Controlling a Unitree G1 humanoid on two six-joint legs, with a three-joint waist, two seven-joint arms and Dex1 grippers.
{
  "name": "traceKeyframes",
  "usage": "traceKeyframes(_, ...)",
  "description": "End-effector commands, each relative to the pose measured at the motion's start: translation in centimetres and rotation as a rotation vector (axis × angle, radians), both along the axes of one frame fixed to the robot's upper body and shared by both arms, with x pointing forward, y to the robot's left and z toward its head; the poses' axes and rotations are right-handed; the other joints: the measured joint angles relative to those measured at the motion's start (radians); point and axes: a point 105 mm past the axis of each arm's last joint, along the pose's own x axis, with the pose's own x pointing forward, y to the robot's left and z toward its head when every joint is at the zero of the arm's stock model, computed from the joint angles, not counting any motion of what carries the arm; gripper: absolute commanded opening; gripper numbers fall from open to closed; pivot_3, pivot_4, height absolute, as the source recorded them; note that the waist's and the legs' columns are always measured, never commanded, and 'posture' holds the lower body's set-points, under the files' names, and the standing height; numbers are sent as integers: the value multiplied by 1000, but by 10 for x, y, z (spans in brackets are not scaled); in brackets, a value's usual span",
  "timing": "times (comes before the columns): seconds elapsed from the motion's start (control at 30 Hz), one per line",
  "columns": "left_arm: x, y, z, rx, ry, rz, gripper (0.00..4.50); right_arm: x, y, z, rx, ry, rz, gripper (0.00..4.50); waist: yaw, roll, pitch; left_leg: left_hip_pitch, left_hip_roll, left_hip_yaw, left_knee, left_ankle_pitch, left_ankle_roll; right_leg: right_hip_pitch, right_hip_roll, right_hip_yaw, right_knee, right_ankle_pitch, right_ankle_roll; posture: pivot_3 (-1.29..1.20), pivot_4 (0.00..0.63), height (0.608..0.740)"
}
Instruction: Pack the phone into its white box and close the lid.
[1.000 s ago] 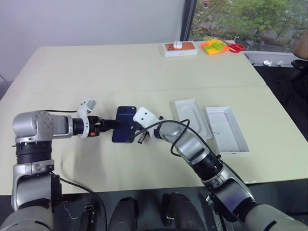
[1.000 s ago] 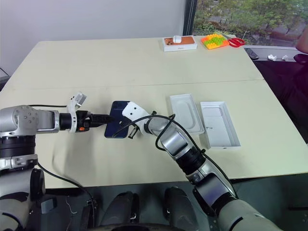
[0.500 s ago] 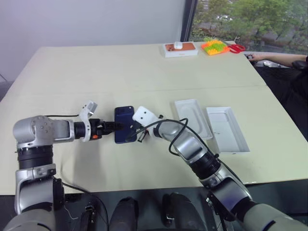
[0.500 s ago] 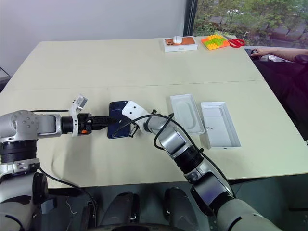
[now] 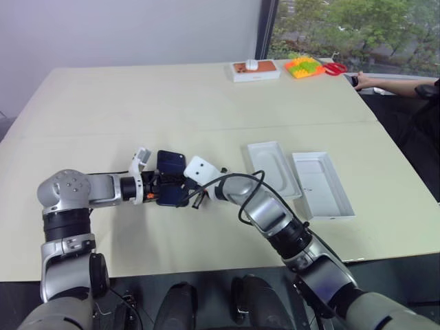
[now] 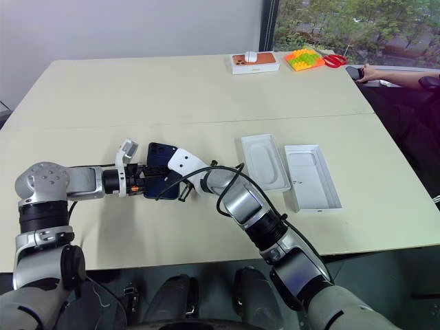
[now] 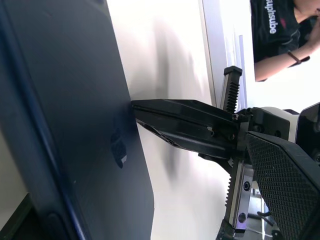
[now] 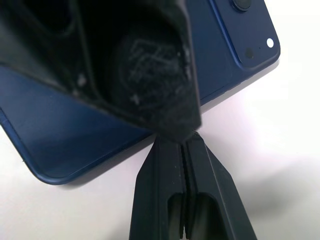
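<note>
Apple logo showing, phone point(image 5: 170, 180) betw wide-spread left tool point(image 5: 160, 187), clenched empty right tool point(image 8: 181, 150).

Phone, box and lid on the table

The phone point(image 5: 170, 179), a glossy navy slab, was back up with its camera cluster at a far corner; right of it lay two shallow white trays side by side, both open side up, the lid point(image 5: 273, 169) nearer and the white box point(image 5: 322, 183) beyond.
</note>
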Motion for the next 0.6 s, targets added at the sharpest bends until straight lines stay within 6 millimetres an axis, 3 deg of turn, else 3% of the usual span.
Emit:
traceKeyframes(0.03,2,5,3,27,-6,23,4500,-8,8,6,23,-7,44,62,0,0,0,0,0,0,0,0,0,0,0,0,0,0,0,0,150,740)
traceKeyframes(0.17,7,23,0,64,14,105,4500,-8,5,7,24,-6,37,62,-1,0,0,0,0,0,0,0,0,0,0,0,0,0,0,0,150,740)
traceKeyframes(0.37,8,33,0,74,28,134,4500,-8,1,6,25,-3,29,62,-2,0,0,0,0,0,0,0,0,0,1,0,0,0,0,0,150,740)
traceKeyframes(0.47,8,33,-1,77,31,130,3627,-9,1,6,24,-2,27,0,-2,0,0,0,0,0,0,0,0,0,1,0,0,0,0,0,150,740)
traceKeyframes(0.6,7,33,0,74,24,130,1667,-9,0,6,25,-2,21,0,-1,0,0,-1,0,0,0,0,0,-1,1,0,0,0,0,0,150,740)
